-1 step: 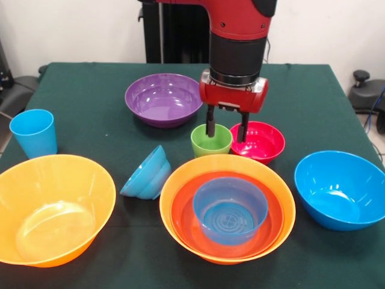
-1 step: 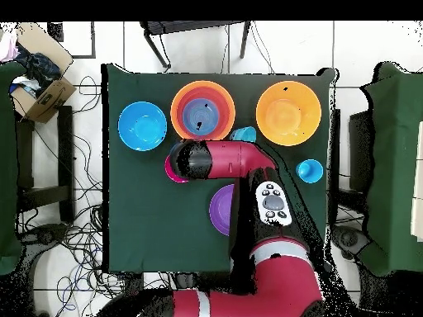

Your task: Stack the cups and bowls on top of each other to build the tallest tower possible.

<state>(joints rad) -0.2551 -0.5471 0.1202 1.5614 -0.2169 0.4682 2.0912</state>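
1. The gripper (image 1: 226,131) hangs near the middle of the front view, right over the lime green cup (image 1: 211,141). Its fingers are spread: one dips inside the cup, the other sits outside its wall, between the cup and the small pink-red bowl (image 1: 260,142). Can't honestly tell if the pads are pressing the wall yet.
2. The green cup stands upright, just beside the pink-red bowl on its right.
3. Lower centre is the tower so far: a big orange bowl (image 1: 227,208) with a red-orange bowl (image 1: 183,220) nested in it and a blue bowl (image 1: 230,209) sitting inside that.
4. Lower left there's the second big orange bowl (image 1: 53,208), on its own and holding nothing.
5. Between the two orange ones, a blue bowl tipped on its side (image 1: 146,173), opening facing upper left.
6. The light blue cup (image 1: 33,133) stands upright at the left edge, well apart from the rest.
7. The purple bowl (image 1: 163,99) is upper centre, behind the green cup.
8. A bigger blue bowl (image 1: 341,189) sits at the right edge.
9. From overhead, the arm (image 2: 223,158) covers the green cup and most of the pink-red bowl; everything's on the dark green table (image 2: 149,206).
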